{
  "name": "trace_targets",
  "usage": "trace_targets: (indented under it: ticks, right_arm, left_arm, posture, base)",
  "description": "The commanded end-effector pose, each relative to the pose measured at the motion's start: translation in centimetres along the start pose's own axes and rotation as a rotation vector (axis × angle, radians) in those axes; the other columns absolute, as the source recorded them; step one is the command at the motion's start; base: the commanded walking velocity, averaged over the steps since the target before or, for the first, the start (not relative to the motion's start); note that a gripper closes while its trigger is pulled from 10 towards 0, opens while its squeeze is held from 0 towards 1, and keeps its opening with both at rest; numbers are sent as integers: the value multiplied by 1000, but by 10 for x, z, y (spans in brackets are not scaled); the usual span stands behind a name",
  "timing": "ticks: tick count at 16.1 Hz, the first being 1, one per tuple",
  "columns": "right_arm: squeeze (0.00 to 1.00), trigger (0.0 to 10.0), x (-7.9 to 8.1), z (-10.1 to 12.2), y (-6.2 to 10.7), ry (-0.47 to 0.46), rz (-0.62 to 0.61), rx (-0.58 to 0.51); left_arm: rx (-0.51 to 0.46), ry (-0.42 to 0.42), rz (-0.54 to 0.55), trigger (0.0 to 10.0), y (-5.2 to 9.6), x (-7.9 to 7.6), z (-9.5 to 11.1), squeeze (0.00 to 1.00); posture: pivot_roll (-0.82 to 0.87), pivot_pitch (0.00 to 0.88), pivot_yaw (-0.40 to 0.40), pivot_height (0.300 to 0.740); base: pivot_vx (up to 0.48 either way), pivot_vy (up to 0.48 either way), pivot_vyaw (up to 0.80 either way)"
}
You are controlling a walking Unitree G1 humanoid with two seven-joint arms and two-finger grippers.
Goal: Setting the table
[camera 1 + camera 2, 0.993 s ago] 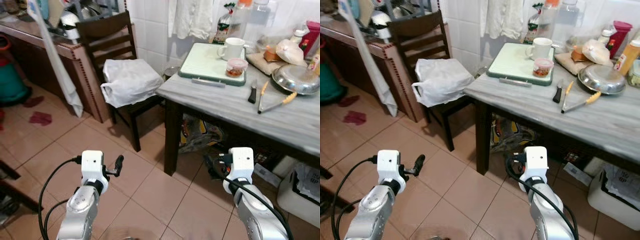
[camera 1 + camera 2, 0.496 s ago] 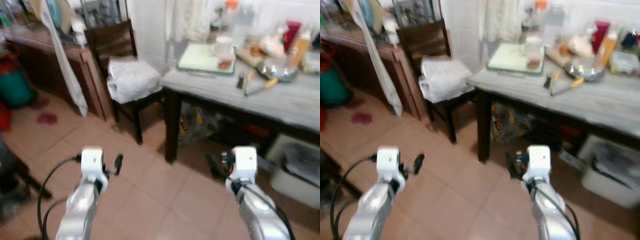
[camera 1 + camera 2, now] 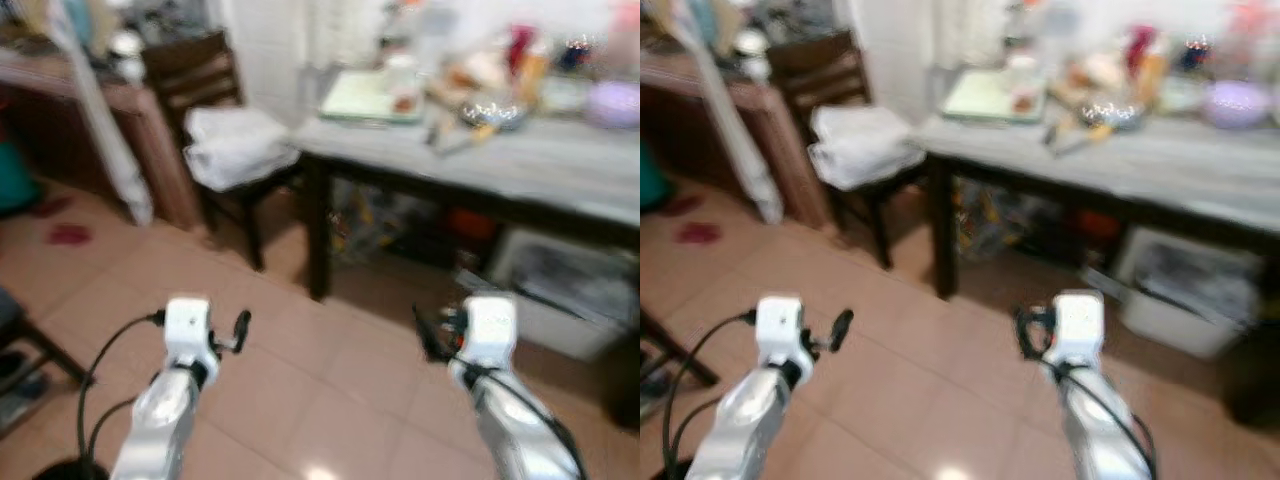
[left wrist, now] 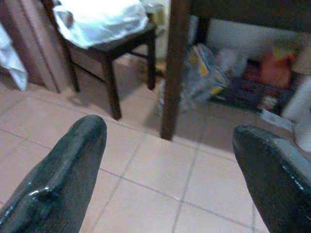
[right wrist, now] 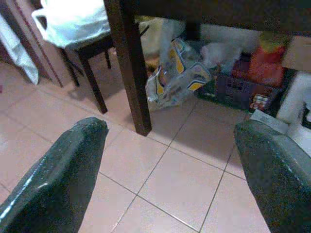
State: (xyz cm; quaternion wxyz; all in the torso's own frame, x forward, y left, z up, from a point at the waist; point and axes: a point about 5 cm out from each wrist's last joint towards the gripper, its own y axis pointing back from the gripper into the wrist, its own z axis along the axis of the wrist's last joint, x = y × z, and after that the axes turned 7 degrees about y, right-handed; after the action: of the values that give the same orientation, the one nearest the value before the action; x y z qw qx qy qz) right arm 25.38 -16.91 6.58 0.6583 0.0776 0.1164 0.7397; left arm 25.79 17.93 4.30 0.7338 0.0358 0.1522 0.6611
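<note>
Well, you held both arms low over the tiles — left gripper (image 3: pixel 238 326) and right gripper (image 3: pixel 428 335) spread wide, empty — short of the cluttered table (image 3: pixel 520 165).

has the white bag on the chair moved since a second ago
No. The white bag still lies on the chair seat beside the table corner; the whole picture shifted because the camera moved.
</note>
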Motion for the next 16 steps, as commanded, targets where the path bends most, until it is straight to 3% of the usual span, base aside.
trace_targets:
  ticks: [1,13,16]
  right_arm:
    - [0,10000,-4,6,-2,8,-12,-16]
    - [0,10000,-4,6,-2,10,-12,-18]
    - [0,10000,-4,6,-1,10,-14,-19]
  left_arm:
    - [-29,-1,-14,10000,-3,-2,8,0]
    - [-18,4,-74,10000,-3,-8,7,0]
    - [-10,9,-81,10000,-3,-9,6,0]
  posture:
    - [-98,0,40,740]
    - [-102,0,46,740]
    - [-103,0,45,740]
  base:
    - [0,0,-788]
    - [0,0,-788]
    - [0,0,-200]
